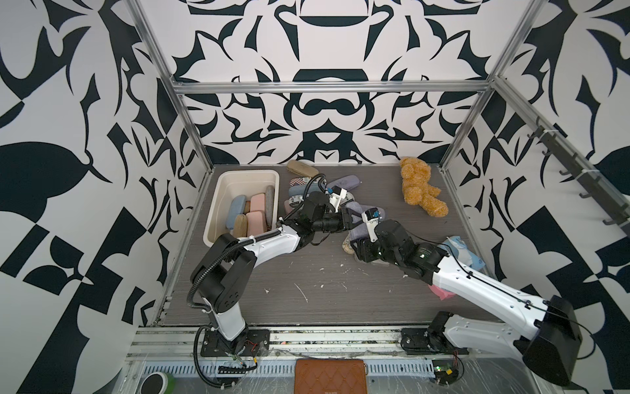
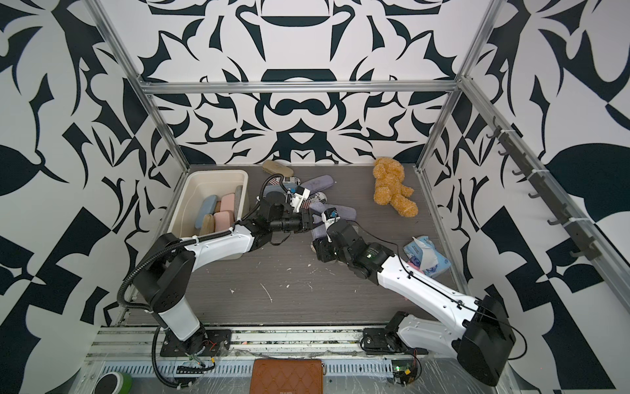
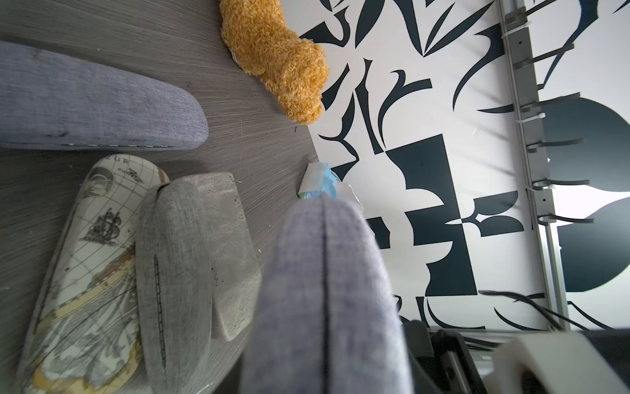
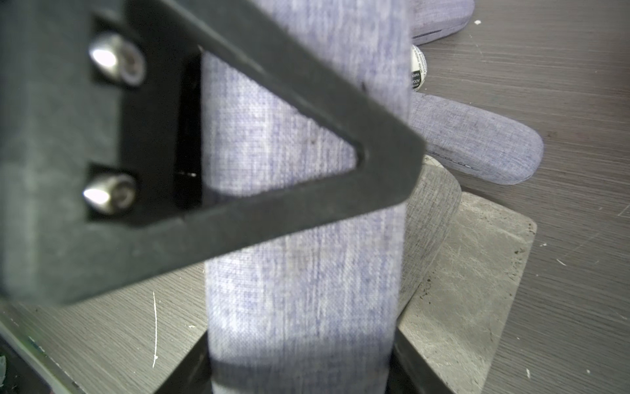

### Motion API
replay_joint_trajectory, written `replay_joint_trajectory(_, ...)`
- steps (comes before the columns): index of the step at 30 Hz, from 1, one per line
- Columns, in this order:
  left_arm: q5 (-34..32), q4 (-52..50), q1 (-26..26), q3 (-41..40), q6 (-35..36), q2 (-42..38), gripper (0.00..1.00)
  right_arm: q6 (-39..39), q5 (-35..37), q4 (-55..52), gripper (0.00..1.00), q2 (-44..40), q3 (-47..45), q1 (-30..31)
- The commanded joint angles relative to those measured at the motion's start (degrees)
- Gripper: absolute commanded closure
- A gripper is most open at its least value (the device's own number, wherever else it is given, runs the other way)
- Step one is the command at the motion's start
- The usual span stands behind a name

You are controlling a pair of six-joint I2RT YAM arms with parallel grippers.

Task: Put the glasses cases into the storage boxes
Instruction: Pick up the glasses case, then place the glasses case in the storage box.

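cases (image 1: 257, 220) in tub (image 1: 247, 171), pile (image 1: 344, 182) beside (rightward)

Bright even light, soft shadows; bowed edges in both top views; blurry close-up lilac case (image 4: 306, 273).

Your storage box (image 1: 246, 172) is cream-white; inside it you have a blue case (image 1: 237, 209), a pink case (image 1: 258, 201), a tan case (image 1: 240, 225) and a grey case (image 1: 270, 201). Your lilac case (image 3: 327, 290) shows a fine woven fleck, and the map-print case (image 3: 88, 273) is cream with a black ship and yellow bands. The teddy bear (image 1: 421, 191) is golden-orange, the packet (image 2: 426, 256) blue and white, the table (image 1: 306, 283) grey wood-grain, the walls (image 1: 327, 112) black on white, the wallet (image 1: 330, 375) brown and quilted.
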Motion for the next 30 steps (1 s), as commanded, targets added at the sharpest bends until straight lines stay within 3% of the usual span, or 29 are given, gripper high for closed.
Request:
replay_joint_trajectory(1, -1.4, 1.4, 0.1, -0.7, 0.1, -1.6, 0.68, 0.5, -0.7, 3.7, 0.38, -2.8, 1.0, 0.7)
replay_joint_trajectory(3, -1.9, -1.4, 1.5, -0.1, 1.1, -4.1, 0.68, 0.9, -0.7, 3.5, 0.32, -5.4, 0.2, 0.7)
replay_joint_trajectory(7, -0.7, -17.6, 7.9, 7.2, 6.8, -9.2, 0.68, 1.6, 0.3, 1.4, 0.29, -10.5, -1.5, 0.7)
replay_joint_trajectory(11, -0.4, -37.3, 16.0, 18.2, 16.5, -13.1, 0.67, 1.4, 2.2, 1.5, 0.29, -13.1, -3.4, 0.7)
replay_joint_trajectory(14, -3.5, -56.2, 22.3, 29.2, 27.8, -14.1, 0.65, -0.3, 4.2, 3.1, 0.29, -11.9, -3.8, 0.7)
replay_joint_trajectory(17, -16.0, -72.2, 27.8, 38.4, 40.0, -14.2, 0.67, -2.6, 3.7, 6.5, 0.29, -8.7, -3.7, 0.6)
replay_joint_trajectory(20, -29.7, -81.8, 31.3, 42.5, 46.6, -12.4, 0.67, -4.2, 1.8, 10.2, 0.29, -4.3, -2.8, 0.3)
replay_joint_trajectory(23, -32.6, -85.7, 35.2, 42.7, 49.0, -8.4, 0.66, -5.5, -0.2, 12.1, 0.29, -0.3, -0.7, -0.4)
replay_joint_trajectory(26, -42.8, -87.6, 38.0, 43.5, 49.0, -2.1, 0.67, -6.4, -2.4, 13.8, 0.29, 2.3, 0.3, -1.4)
replay_joint_trajectory(28, -47.9, -89.6, 38.1, 46.9, 49.6, 2.8, 0.77, -6.4, -4.1, 15.0, 0.29, 3.3, 0.3, -2.4)
replay_joint_trajectory(30, -55.0, -88.7, 38.1, 48.8, 50.8, 6.5, 0.81, -6.0, -6.0, 16.7, 0.29, 3.7, -0.8, -3.6)
